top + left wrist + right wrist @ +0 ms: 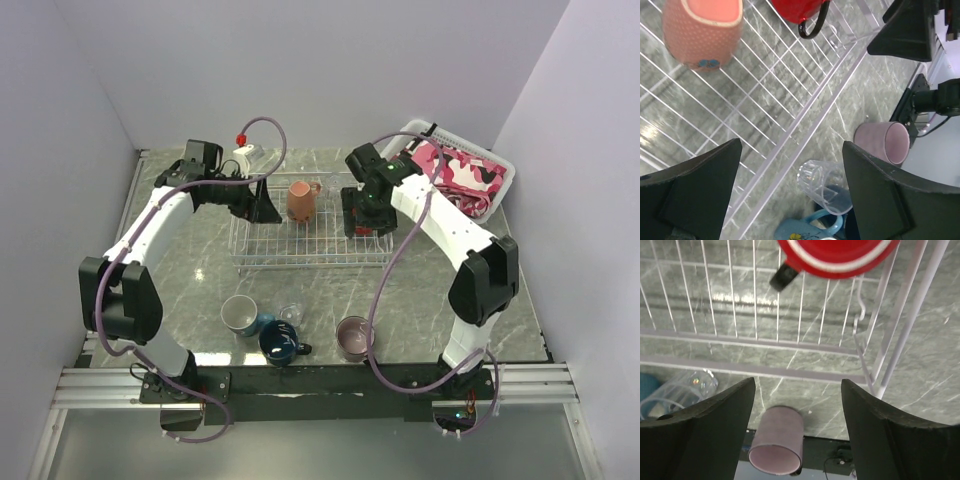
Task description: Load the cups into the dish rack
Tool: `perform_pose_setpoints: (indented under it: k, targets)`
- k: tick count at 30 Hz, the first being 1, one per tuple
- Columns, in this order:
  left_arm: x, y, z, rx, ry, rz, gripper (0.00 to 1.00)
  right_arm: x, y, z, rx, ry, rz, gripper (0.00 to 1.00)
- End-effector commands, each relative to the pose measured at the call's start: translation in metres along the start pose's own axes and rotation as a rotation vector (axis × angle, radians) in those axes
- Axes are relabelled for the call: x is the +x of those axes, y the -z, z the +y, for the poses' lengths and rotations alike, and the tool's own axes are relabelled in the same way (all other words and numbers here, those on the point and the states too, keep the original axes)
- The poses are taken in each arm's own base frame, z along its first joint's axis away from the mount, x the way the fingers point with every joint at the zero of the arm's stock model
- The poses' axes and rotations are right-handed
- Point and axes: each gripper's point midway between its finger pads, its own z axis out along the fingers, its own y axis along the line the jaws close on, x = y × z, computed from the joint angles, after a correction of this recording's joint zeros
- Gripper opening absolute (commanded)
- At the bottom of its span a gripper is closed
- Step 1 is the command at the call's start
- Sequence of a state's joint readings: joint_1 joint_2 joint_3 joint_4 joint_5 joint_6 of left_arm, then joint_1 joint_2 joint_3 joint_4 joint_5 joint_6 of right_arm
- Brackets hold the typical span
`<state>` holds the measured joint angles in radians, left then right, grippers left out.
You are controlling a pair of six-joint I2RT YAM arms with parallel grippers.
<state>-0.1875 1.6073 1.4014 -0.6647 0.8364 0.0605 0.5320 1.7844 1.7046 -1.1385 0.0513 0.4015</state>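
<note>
— Grey marbled table (200,290), pale walls on three sides. What's on it?

— A wire dish rack (300,250) in the middle of the overhead frame. A salmon-orange mug (300,200) stands in its upper centre. A red mug (837,255) is at its right end, mostly hidden from above by the right arm.

— And the claws?

— The left claw (262,208) hangs over the rack's left end with its jaws spread and nothing between them. The right claw (365,225) is over the right end, also spread and empty. In its wrist view the red mug lies at the top edge, past the fingertips (750,385).

— Where are the other cups?

— On the table below the rack, at the lower centre of the overhead frame. There's a teal-blue mug (240,315), a clear glass (290,314) and a dark navy mug (282,345), bunched close together. A mauve-pink mug (353,338) sits a little to their right.

— Anything else?

— A white basket (503,163) of pink cloth at the upper right.
</note>
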Motion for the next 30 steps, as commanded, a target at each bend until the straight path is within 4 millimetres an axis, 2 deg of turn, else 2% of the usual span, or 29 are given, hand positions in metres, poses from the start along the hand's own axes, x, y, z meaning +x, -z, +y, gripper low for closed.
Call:
perform_pose_setpoints:
  k: [1,10,20,26,30]
  targets:
    - [-0.019,0.006,-0.001,-0.009,-0.097,-0.054,0.87,-0.022,-0.013,-0.007,0.052,-0.001,-0.027,0.77]
    - [-0.007,0.002,0.007,-0.029,-0.092,-0.011,0.87,-0.056,-0.039,-0.016,0.039,-0.065,-0.059,0.75]
    - [-0.009,0.004,0.012,-0.056,-0.112,0.003,0.87,-0.104,-0.046,-0.022,0.019,-0.105,-0.135,0.74]
    - [-0.013,0.002,0.015,-0.059,-0.105,-0.002,0.87,-0.117,-0.055,-0.028,0.014,-0.122,-0.149,0.74]
    - [-0.016,0.001,0.016,-0.06,-0.105,-0.006,0.87,-0.119,-0.064,-0.031,0.01,-0.133,-0.134,0.74]
